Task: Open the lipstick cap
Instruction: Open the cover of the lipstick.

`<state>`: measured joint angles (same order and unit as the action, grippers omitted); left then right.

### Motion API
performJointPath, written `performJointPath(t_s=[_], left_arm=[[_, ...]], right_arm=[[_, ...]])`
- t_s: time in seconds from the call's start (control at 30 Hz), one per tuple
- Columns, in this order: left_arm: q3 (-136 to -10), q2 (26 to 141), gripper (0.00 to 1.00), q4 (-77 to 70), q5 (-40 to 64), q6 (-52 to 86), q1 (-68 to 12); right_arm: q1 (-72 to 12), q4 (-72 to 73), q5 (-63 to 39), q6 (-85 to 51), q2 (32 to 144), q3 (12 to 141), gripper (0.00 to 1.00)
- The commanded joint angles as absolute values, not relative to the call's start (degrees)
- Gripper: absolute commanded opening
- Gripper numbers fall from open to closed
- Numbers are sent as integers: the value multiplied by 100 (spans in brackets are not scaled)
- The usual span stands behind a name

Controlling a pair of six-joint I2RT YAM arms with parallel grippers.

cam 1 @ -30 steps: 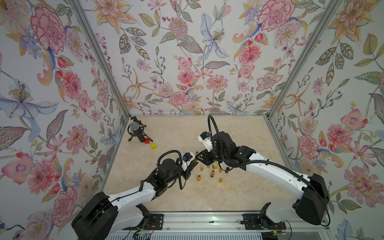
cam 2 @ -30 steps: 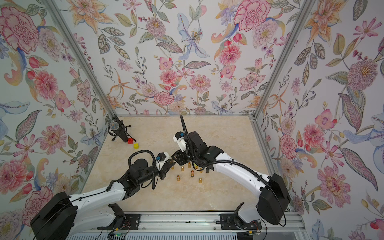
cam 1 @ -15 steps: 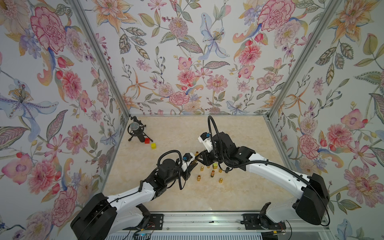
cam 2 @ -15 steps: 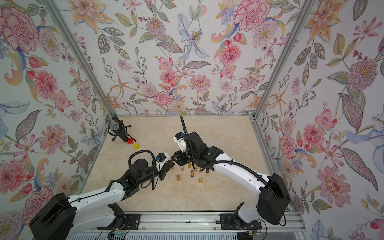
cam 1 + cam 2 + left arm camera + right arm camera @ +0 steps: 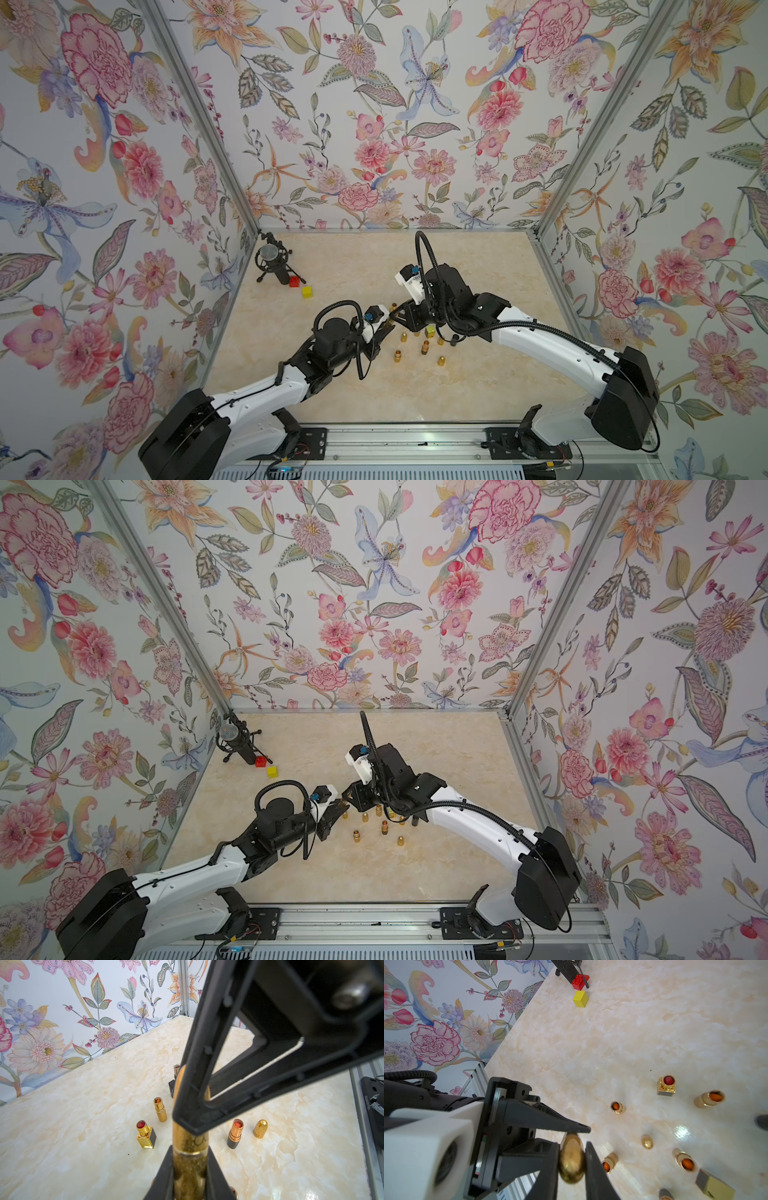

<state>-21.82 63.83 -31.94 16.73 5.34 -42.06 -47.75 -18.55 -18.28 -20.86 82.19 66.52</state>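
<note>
**Entry: grippers.** Your left gripper point(image 5: 190, 1164) is clenched on the lower barrel of the gold glitter lipstick point(image 5: 190, 1142). It acts as the anchor, so the body cannot slide when the other end is pulled. Your right gripper point(image 5: 572, 1157) comes at the tube from the side, at an angle, jaws clamped on the rounded lipstick cap point(image 5: 572, 1160). By my reading, that grip still allows a straight pull apart.

**Entry: task item.** You hold it in the air above the middle of the table point(image 5: 478, 270), clear of the surface. The finish is gold with glitter flecks, and the cap has a bullet nose. A thin band marks the seam just past the left fingertips. No gap shows there, so I judge the cap is not yet off.

**Entry: below.** Standing uncapped are a square gold lipstick point(image 5: 145, 1136), a round gold lipstick point(image 5: 160, 1109) and a copper lipstick point(image 5: 235, 1133). A loose gold cap point(image 5: 259, 1129) stands beside them.

**Entry: far left corner.** A microphone point(image 5: 270, 259), a red brick point(image 5: 579, 980) and a yellow block point(image 5: 580, 998).
</note>
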Motion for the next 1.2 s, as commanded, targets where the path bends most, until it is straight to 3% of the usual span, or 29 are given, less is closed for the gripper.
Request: performJointPath(t_s=[0.0, 0.77, 0.97, 1.17], left_arm=[[-2155, 6220, 7, -3079, 1530, 580, -4237], [-1872, 5733, 4, -2539, 1272, 571, -4234], [-1715, 5322, 4, -2663, 1196, 685, -4233], [-1645, 4905, 4, -2500, 1056, 729, -4228]], right_arm=[[-4711, -1846, -1775, -2117, 8112, 6644, 21], [-4210, -1738, -2096, -2485, 7544, 6571, 20], [-4069, -1746, -1878, -2511, 7199, 6019, 21], [-4522, -1991, -1045, -2349, 6898, 5357, 21]])
